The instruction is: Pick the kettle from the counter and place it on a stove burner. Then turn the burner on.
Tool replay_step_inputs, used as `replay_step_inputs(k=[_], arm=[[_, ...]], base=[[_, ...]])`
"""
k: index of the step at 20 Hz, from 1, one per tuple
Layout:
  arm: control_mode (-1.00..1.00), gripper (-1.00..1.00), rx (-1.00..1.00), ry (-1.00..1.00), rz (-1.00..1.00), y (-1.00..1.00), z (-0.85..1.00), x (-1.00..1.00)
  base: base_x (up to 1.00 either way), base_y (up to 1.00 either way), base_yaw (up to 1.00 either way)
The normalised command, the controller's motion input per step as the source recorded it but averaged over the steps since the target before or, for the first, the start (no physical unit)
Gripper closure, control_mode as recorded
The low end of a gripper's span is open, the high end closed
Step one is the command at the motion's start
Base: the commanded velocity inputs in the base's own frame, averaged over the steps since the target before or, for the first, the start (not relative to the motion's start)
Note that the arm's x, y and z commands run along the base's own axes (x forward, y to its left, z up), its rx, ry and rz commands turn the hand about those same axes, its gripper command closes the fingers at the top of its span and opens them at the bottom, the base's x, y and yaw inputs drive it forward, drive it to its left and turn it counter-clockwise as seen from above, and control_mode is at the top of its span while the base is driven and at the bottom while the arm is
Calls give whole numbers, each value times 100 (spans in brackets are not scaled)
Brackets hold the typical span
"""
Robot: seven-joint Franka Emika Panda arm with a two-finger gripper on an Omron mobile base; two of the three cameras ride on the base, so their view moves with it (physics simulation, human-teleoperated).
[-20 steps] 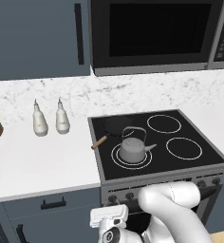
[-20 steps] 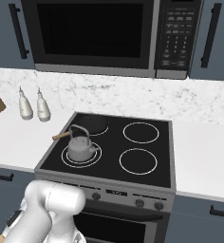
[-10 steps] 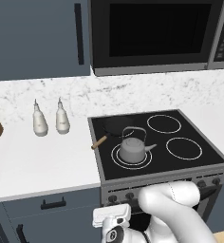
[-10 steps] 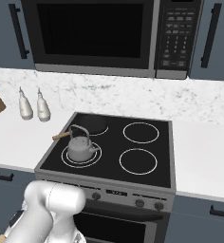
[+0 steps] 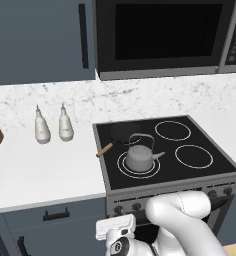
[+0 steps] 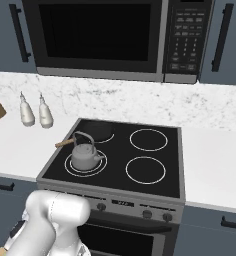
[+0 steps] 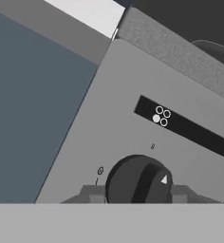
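The small squat grey metal kettle (image 5: 140,158) sits on the stove burner (image 5: 124,170), the big double white ring at the front left corner of the glossy black glass cooktop (image 5: 190,172); its domed lid and thin arched wire handle stand upright and the short spout points toward the right side of the stove. Just behind it, at the back left corner, lies a dark flat pan (image 5: 121,133) whose wooden handle (image 5: 104,149) juts over the cooktop's left edge. On the white, grey-veined stone counter (image 5: 40,170), near the back wall, stand two white bottles (image 5: 53,125) side by side, well apart from the stove. Down at the stove's brushed grey front panel, the gripper (image 7: 138,192) sits at a round dark knob (image 7: 138,182) with a white pointer mark; its grey fingers (image 7: 91,193) flank the knob on either side, close against it, though I cannot tell whether they are actually squeezing it.
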Motion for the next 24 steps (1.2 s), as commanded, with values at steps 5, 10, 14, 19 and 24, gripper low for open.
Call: replay_step_inputs(k=[5, 10, 14, 19, 24], arm=[[-100, 100, 1, 2, 3, -14, 2, 10], [-100, 100, 0, 1, 0, 0, 0, 0], [-100, 100, -5, 14, 4, -1, 0, 5], [-100, 100, -15, 26, 14, -7, 0, 7], [-100, 100, -18, 28, 21, -18, 0, 0]], base=[[0, 0, 0], [0, 0, 0], [0, 0, 0], [0, 0, 0], [0, 0, 0]])
